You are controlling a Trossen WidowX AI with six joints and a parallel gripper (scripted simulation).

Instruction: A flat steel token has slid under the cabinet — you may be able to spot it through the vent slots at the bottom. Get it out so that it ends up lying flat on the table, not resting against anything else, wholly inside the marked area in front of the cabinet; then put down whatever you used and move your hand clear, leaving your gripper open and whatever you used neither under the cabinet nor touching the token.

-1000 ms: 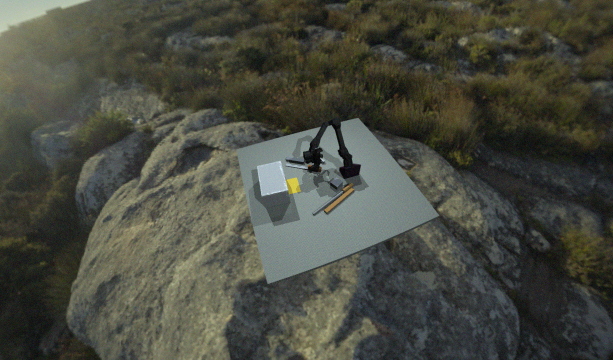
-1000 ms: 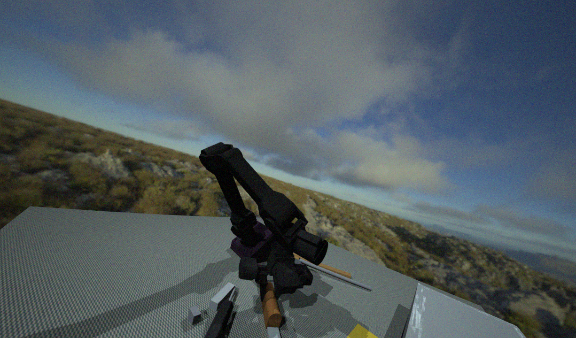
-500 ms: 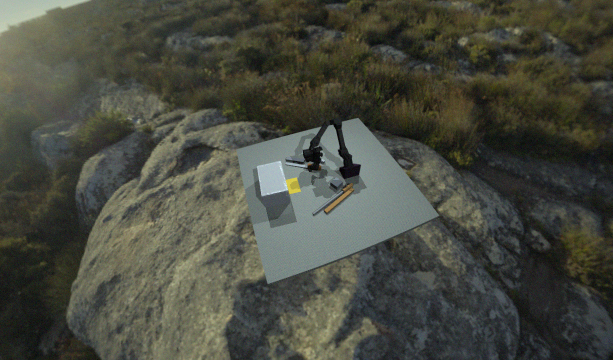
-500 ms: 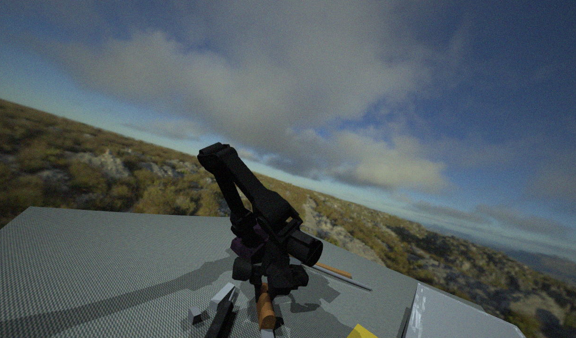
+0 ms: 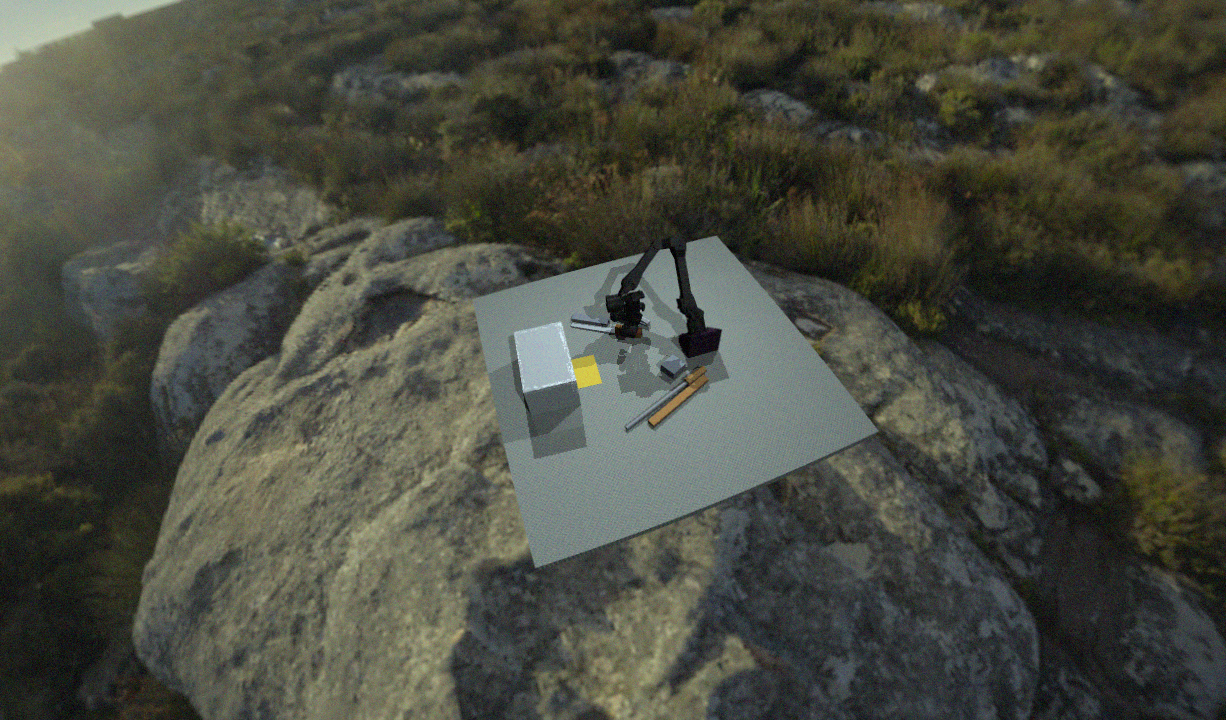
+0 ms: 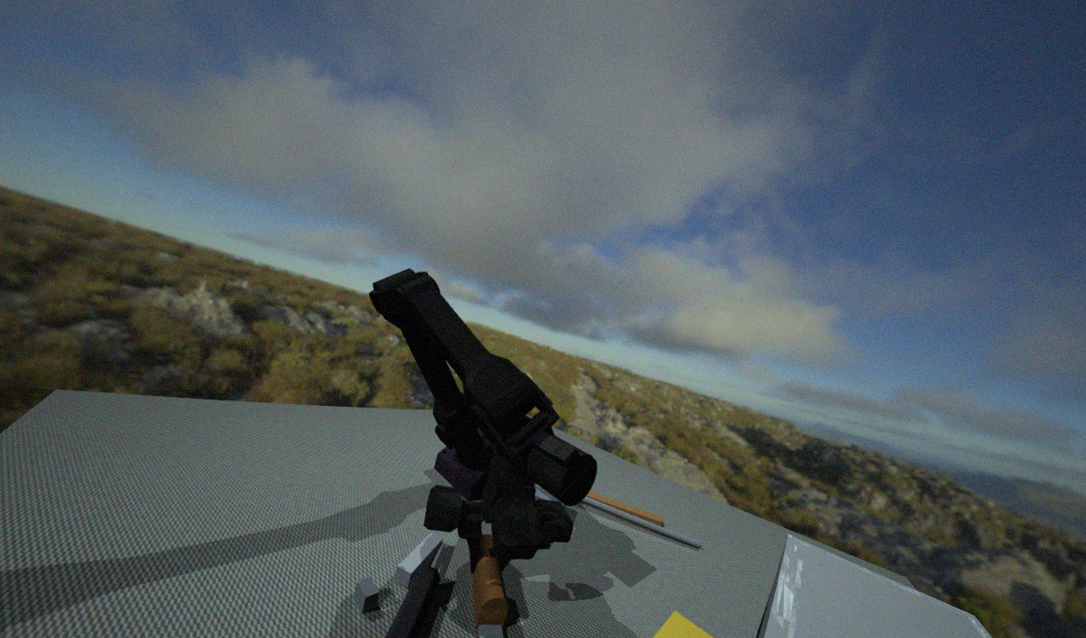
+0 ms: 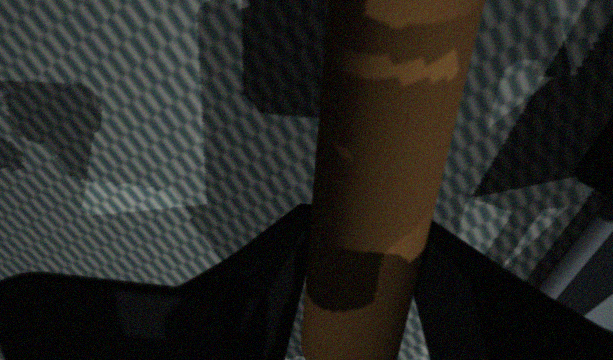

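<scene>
My gripper (image 5: 632, 325) (image 6: 488, 548) (image 7: 359, 222) is shut on the orange-brown round handle (image 6: 490, 591) (image 7: 386, 150) of a tool. Its pale blade points left toward the cabinet side in the top view. The handle appears to be over the table; its exact height is unclear. The pale cabinet (image 5: 544, 358) (image 6: 864, 595) stands at the left in the top view. The yellow marked area (image 5: 587, 371) (image 6: 679, 626) lies in front of it, with no token visible on it. The token and vent slots are not visible in these frames.
Beside the held tool lies a black-handled tool (image 6: 414, 599) with a pale block-like end. A small grey block (image 6: 367, 595) is near it. A grey rod (image 5: 650, 411) (image 6: 646, 524) and an orange bar (image 5: 678, 401) (image 6: 625, 509) lie near a grey block (image 5: 673, 366) by the arm base.
</scene>
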